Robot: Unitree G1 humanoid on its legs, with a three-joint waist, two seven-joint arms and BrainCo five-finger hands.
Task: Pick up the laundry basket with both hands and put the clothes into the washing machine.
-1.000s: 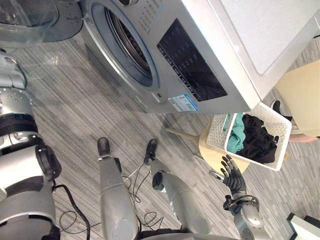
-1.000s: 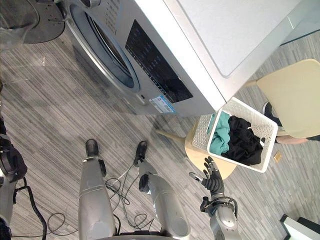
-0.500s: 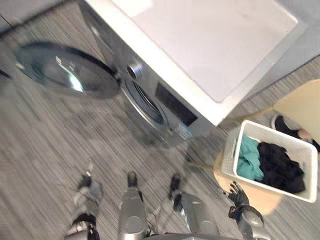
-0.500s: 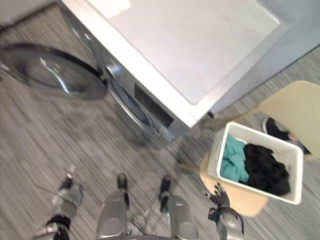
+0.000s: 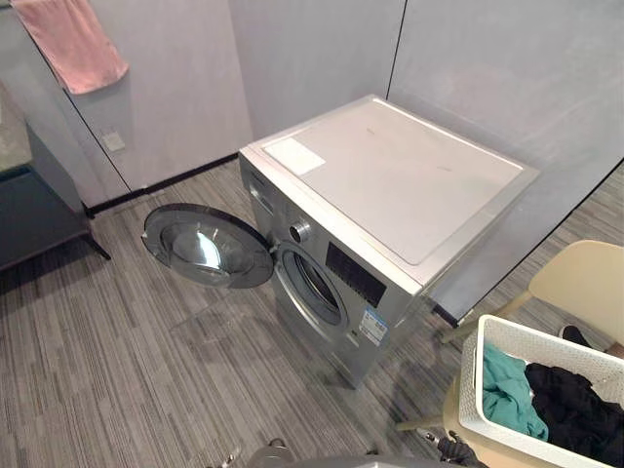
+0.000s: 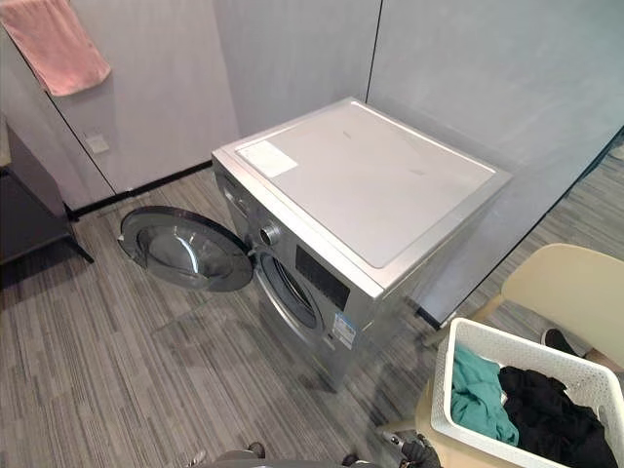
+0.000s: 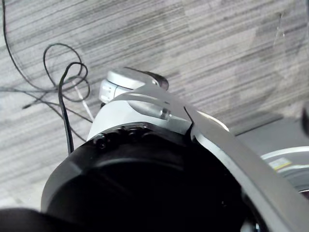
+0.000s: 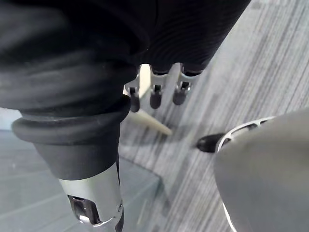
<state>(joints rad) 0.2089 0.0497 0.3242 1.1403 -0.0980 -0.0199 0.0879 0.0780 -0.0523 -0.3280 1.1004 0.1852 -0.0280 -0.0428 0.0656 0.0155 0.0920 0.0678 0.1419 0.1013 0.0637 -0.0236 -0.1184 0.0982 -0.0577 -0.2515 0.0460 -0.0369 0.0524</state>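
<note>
At centre, washing machine (image 5: 390, 195), round door (image 5: 208, 246) swung open toward 9 o'clock. At 4 o'clock, pale chair (image 5: 583, 283) bearing the white laundry basket (image 5: 470, 385), well apart from the drum opening. Holds black clothes (image 5: 575, 414) beside a teal garment (image 5: 507, 395). At 11 o'clock, pink towel (image 5: 83, 44) hanging on the wall. At 6 o'clock, just beside the basket's near corner, right hand (image 6: 419, 451), fingers (image 8: 155, 96) straight, slightly apart, holding nothing. Left hand (image 7: 145, 193): dark cover alone visible, grip impossible to tell.
</note>
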